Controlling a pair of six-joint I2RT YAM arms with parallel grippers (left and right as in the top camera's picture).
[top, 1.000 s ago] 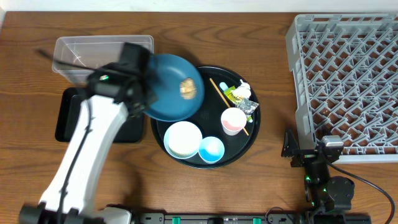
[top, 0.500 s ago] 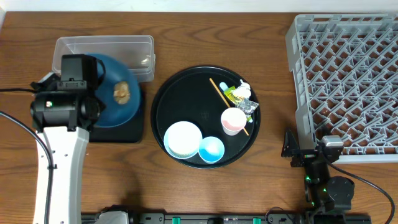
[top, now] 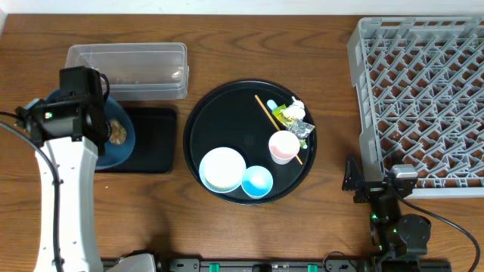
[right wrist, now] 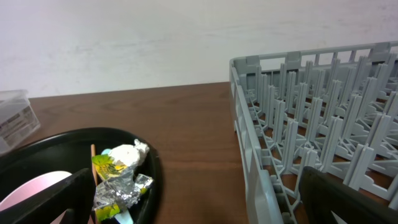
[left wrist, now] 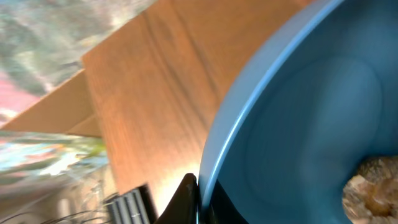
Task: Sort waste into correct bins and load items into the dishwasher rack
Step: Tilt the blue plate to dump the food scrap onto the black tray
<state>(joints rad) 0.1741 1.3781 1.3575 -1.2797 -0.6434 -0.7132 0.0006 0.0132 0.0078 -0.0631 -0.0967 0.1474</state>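
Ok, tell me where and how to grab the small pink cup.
Take the pink cup by its rim, from straight above: it stands upright, mouth open. Probably pinch the wall on the side facing the round tray's bare middle, since foil wrappers and the stick crowd the far side.

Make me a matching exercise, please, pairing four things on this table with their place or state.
Things:
1. plate
2. pink cup
3. tub
4. rack

Place or state:
A. on the round tray
B. grey, at the right
C. held at its rim by the left gripper
D. clear, back left

Pairs: 1-C, 2-A, 3-D, 4-B.
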